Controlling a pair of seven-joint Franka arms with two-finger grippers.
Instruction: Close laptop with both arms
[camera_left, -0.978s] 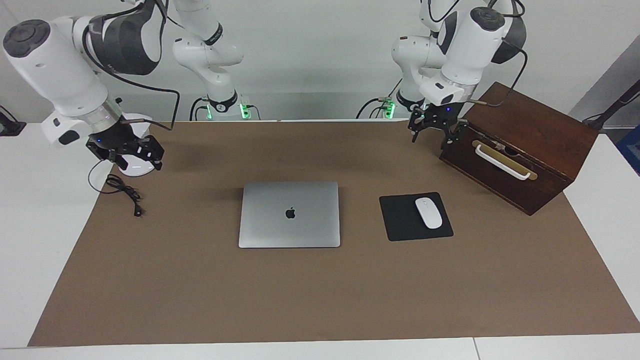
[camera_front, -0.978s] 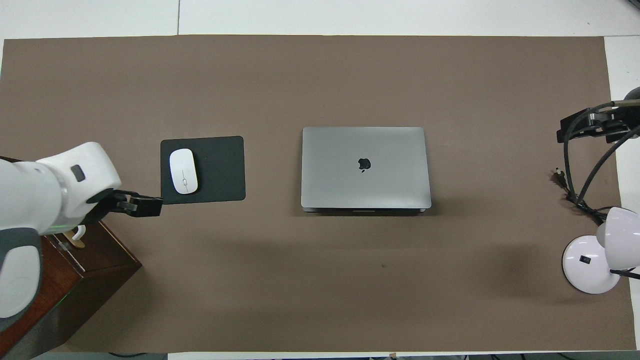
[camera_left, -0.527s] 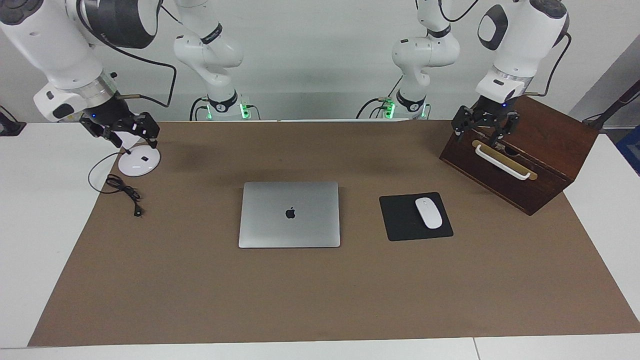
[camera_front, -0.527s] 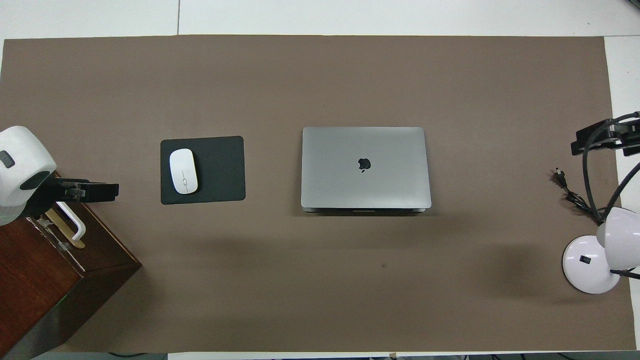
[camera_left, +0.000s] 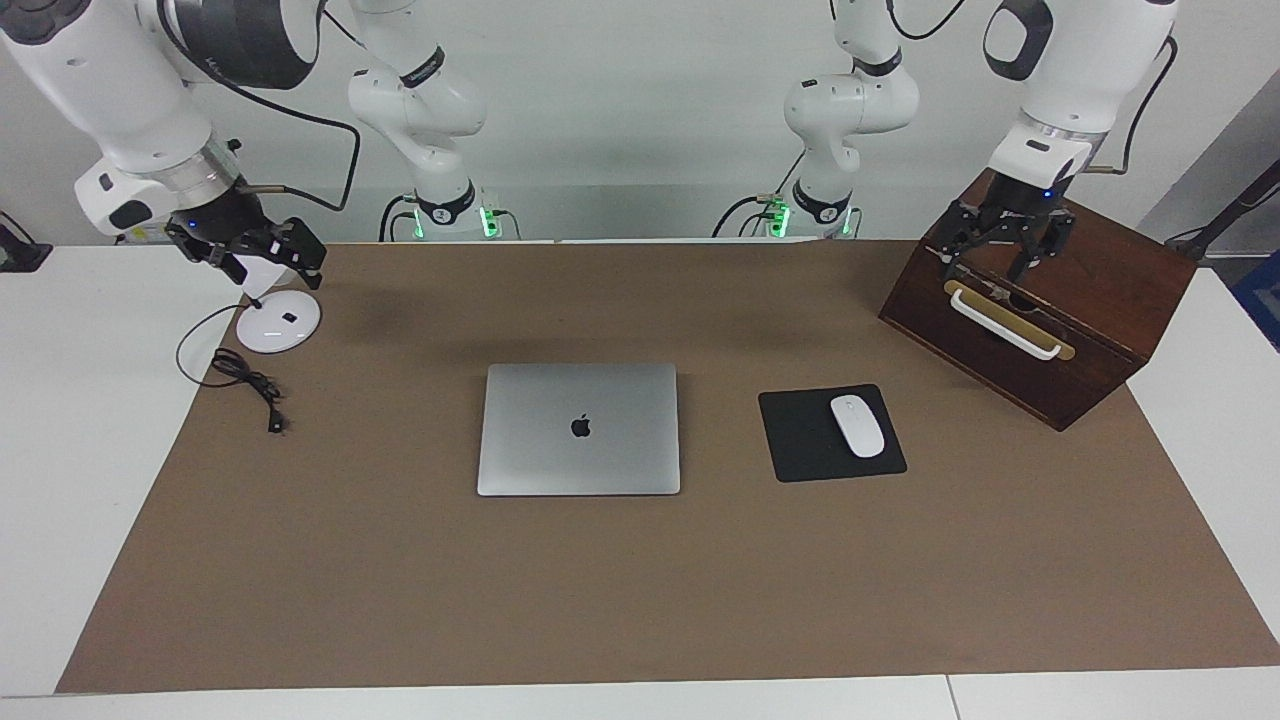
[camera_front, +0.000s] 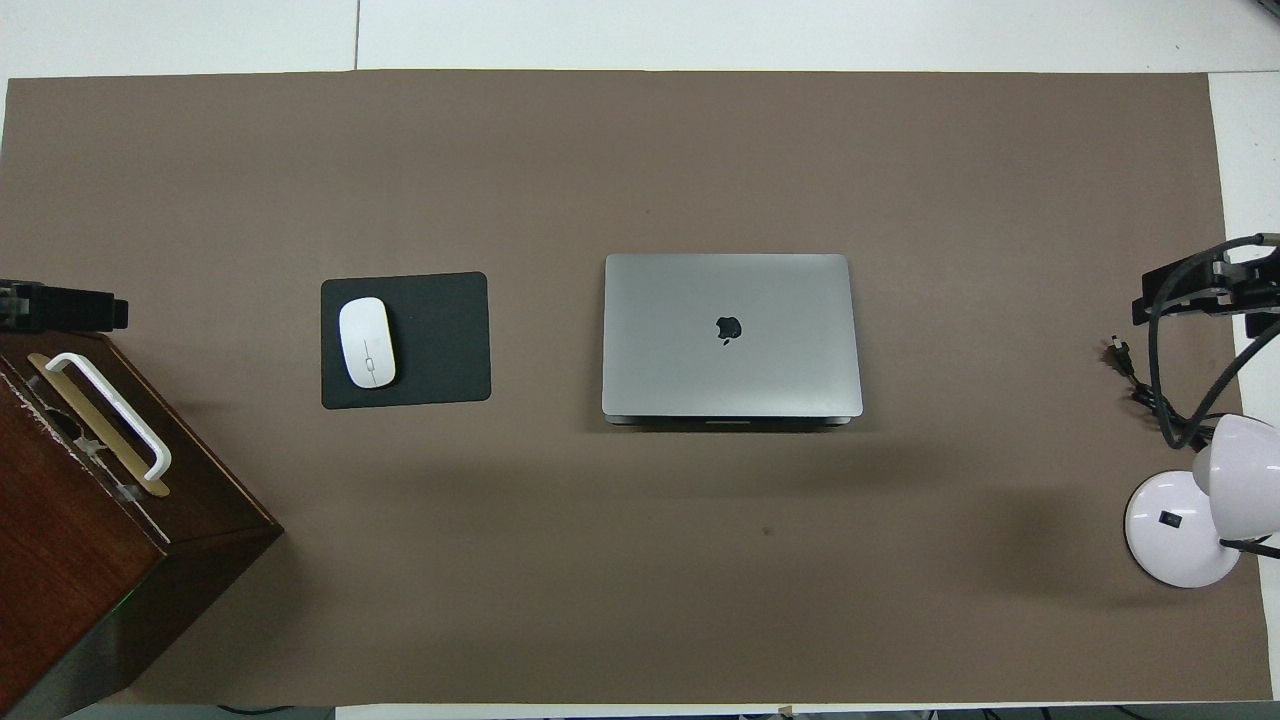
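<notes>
Laptop (camera_left: 579, 429) lies shut and flat in the middle of the brown mat (camera_left: 400, 590) in the facing view, its lid down with a black apple logo uppermost; we read no other writing on it. We judge the closing done, with nothing left but parking the arms. The left gripper (camera_left: 1008, 236) hangs over the wooden box (camera_left: 1090, 300), fingers spread and empty. The right gripper (camera_left: 252, 252) hangs near the white lamp base (camera_left: 279, 325), its fingers also apart, holding nothing.

From overhead, we see the laptop (camera_front: 730, 335) beside the black mouse pad (camera_front: 440, 340) carrying a white mouse (camera_front: 366, 343), toward the left arm's end. Both grippers show only at the frame edges, well apart from the laptop.
</notes>
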